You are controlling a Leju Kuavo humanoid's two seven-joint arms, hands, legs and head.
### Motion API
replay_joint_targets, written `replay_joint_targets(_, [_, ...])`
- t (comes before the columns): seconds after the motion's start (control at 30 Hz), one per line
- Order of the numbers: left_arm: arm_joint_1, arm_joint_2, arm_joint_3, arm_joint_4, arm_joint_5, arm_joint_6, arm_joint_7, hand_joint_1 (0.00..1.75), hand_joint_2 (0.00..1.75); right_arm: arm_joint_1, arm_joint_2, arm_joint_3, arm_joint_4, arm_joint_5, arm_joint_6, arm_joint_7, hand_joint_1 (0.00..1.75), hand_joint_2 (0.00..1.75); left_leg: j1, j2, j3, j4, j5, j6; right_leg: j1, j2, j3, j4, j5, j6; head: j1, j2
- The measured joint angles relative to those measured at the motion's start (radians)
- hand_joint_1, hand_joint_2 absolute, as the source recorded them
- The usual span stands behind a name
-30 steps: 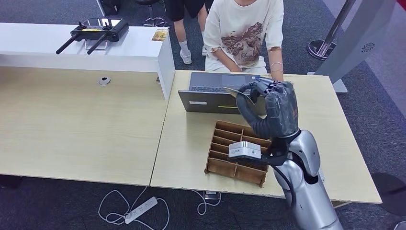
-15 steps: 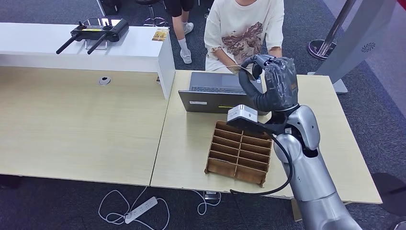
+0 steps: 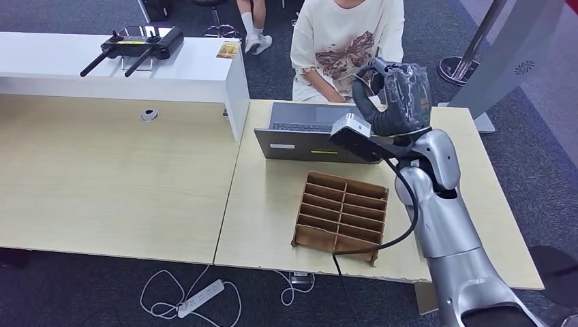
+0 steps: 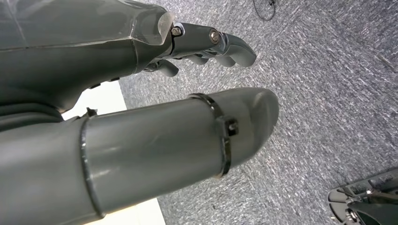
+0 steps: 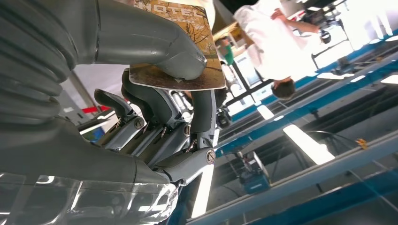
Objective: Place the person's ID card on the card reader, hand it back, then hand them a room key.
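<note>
Head view: right hand (image 3: pixel 399 95) raised above far edge of counter (image 3: pixel 272 204), in front of seated person (image 3: pixel 344 41); laptop (image 3: pixel 303 133) and wooden divider tray (image 3: pixel 341 214) below it; left wrist view: left hand (image 4: pixel 141 93) over grey carpet, fingers loosely apart, grasping nothing; right wrist view: room key card (image 5: pixel 180 47) pinched between thumb and fingers (image 5: pixel 202 112) of right hand.

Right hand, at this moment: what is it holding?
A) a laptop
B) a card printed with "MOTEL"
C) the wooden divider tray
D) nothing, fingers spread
B. In the right wrist view the right hand pinches a card under its thumb, with the letters "MOTEL" legible on it; in the head view the same hand is raised toward the seated person, beyond the laptop.
</note>
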Motion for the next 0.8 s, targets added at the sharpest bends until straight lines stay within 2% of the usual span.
replay_joint_targets(0.47, [-0.001, 0.003, 0.0, 0.0, 0.025, -0.026, 0.014, 0.0, 0.0, -0.253, 0.005, -0.06, 0.426, 0.027, -0.007, 0.037, 1.75, 1.75, 0.0, 0.0, 0.0, 0.0, 0.0, 0.0, 0.0, 0.0, 0.0, 0.0, 0.001, 0.0, 0.0, 0.0])
replay_joint_targets(0.8, [-0.002, 0.004, 0.0, 0.0, 0.024, -0.026, 0.019, 0.0, 0.0, -0.334, 0.006, -0.098, 0.612, 0.011, -0.002, 0.048, 1.75, 1.75, 0.0, 0.0, 0.0, 0.0, 0.0, 0.0, 0.0, 0.0, 0.0, 0.0, 0.001, 0.0, 0.0, 0.0])
